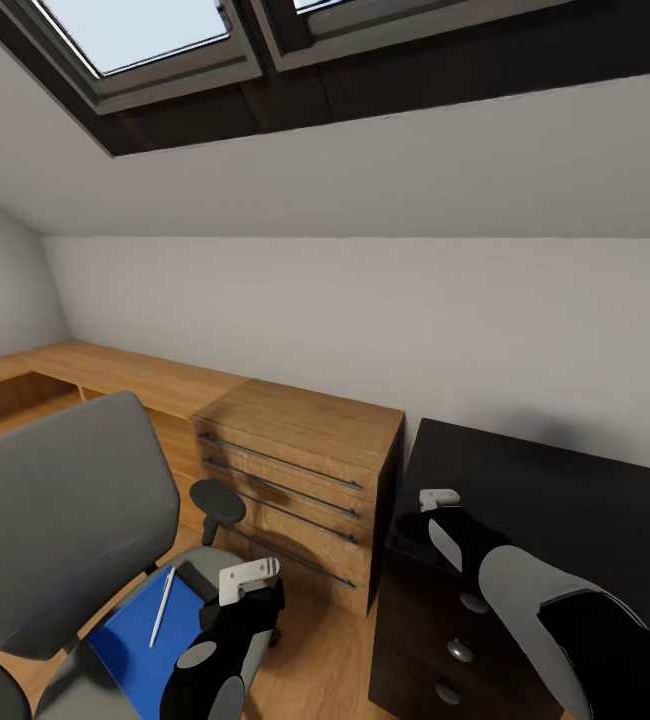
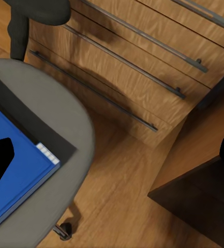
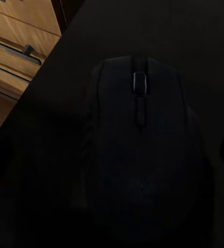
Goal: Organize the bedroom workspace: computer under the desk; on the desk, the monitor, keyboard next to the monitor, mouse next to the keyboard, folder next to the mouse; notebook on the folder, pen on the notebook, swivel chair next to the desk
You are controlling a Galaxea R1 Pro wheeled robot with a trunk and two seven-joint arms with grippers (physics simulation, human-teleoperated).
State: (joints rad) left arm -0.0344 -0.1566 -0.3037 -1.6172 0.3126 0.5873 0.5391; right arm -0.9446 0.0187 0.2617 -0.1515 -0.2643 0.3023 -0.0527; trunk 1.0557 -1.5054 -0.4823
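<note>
The mouse (image 3: 140, 150) lies on the desk (image 1: 565, 500) beside a wood drawer cabinet (image 1: 295, 470); both jaws' states unclear.

A light-wood cabinet (image 1: 300, 480) with 4 thin bar handles stands against the white wall (image 1: 365, 320), under skylights (image 1: 135, 35).

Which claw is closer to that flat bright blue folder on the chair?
Left. The left claw hovers at the flat bright blue folder's edge; the right claw is over the black desk.
</note>
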